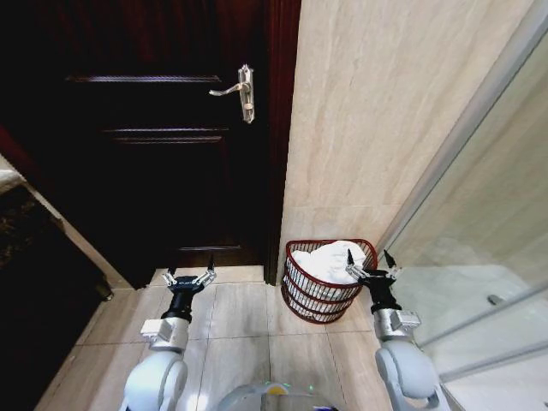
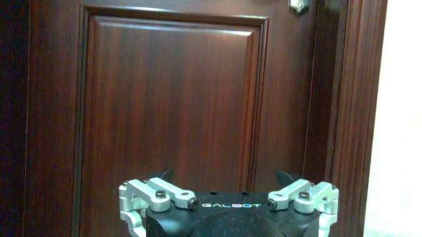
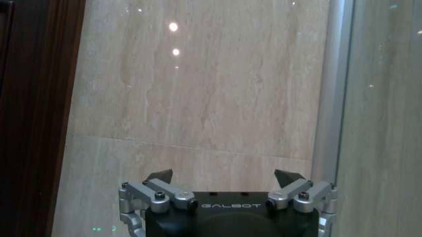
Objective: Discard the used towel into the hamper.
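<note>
The hamper (image 1: 301, 295), a small reddish-brown open-weave basket, stands on the floor against the beige wall beside the door frame. A white towel (image 1: 330, 261) lies bunched inside it, heaped up to the rim. My right gripper (image 1: 371, 264) is open at the hamper's right rim, with nothing between its fingers; in the right wrist view the right gripper (image 3: 224, 175) faces the beige wall. My left gripper (image 1: 190, 276) is open and empty, held low in front of the dark door, well left of the hamper; in its own wrist view the left gripper (image 2: 224, 175) faces the door panel.
A dark wooden door (image 1: 154, 128) with a silver lever handle (image 1: 240, 90) fills the far left. A glass shower partition (image 1: 479, 257) with a metal frame runs along the right. A dark cabinet (image 1: 34, 282) edges in at the left. Beige floor tiles (image 1: 248, 334) lie between my arms.
</note>
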Tool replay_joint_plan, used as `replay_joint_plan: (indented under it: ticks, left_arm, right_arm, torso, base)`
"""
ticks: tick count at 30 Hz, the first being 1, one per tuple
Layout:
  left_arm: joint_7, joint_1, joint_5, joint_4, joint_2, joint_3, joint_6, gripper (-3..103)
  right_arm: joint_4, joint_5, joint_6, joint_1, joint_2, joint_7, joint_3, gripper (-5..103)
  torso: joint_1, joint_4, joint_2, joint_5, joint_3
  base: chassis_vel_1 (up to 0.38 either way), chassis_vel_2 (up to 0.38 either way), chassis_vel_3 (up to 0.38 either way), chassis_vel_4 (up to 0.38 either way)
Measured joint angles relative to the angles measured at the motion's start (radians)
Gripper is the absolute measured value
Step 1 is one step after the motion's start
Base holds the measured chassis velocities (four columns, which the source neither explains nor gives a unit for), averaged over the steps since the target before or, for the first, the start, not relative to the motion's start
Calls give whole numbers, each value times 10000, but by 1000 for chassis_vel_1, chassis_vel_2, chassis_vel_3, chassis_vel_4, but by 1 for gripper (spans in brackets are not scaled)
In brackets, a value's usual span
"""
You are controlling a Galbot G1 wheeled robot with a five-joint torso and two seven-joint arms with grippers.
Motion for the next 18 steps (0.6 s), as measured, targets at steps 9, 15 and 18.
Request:
replay_joint_plan:
  ticks: [9,15,18]
  left_arm:
    - [57,173,-154,-119,73,-548,-564,100]
    - [55,104,-176,90,143,-546,-850,100]
    - [-1,93,-172,55,101,-348,-763,100]
  right_arm:
    - [156,-13,378,-314,239,58,-14,100]
    - [78,-78,484,-155,386,167,-30,100]
    - [119,-83,480,-156,407,170,76,100]
  torso:
    - [0,2,1,3,0]
    - [0,4,0,3,0]
    - [0,0,0,3,0]
  base:
    - [0,0,0,0]
    - [0,0,0,0]
    - [0,0,0,0]
